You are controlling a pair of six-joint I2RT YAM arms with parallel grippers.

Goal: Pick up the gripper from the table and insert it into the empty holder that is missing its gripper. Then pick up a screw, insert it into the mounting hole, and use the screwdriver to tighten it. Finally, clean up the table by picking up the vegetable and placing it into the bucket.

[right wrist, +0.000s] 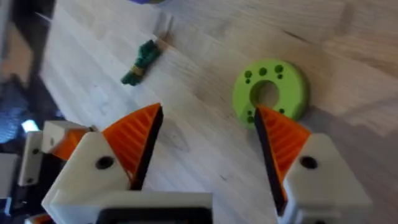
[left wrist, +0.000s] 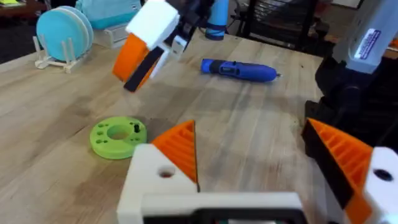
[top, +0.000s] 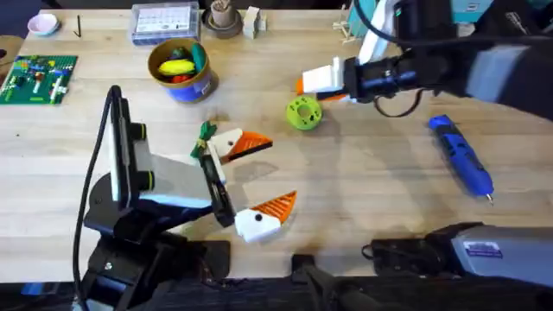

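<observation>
2 grippers are in view, and both stand with jaws apart and nothing between them. All 4 white finger mounts carry an orange ribbed pad, but one on the left gripper has no screw in the mounting hole, so the fastening step is judged still to be done. The step in hand is judged to be picking up a screw from the green disc.

**Right gripper** (right wrist: pixel 205 149): jaws spread wide over the table. The green disc (right wrist: pixel 270 92) lies just beyond the tip of one jaw, touching or nearly touching it as seen from the right wrist. The vegetable (right wrist: pixel 142 62) lies well beyond the tip of the other jaw, outside the gap.

**Left gripper** (top: pixel 251 177): jaws spread, low over the table. In the overhead view the vegetable (top: pixel 205 132) lies just outside the far jaw, near its white holder (top: pixel 226 142); whether they touch cannot be told.

**Other items:**
- The bucket (top: pixel 182 71) stands well beyond both sets of jaws and already holds some toy pieces.
- The screwdriver (top: pixel 461 155) lies flat on the table, well apart from both grippers.

**Next move (judgement):**
1. Bring the right gripper over the green disc so that a screw lies between the jaws.
2. Lower until the tips flank the piece.
3. Close lightly; the piece is small and thin, and may slip out sideways.
4. Lift, carry to the left gripper's empty mounting hole, insert.
</observation>
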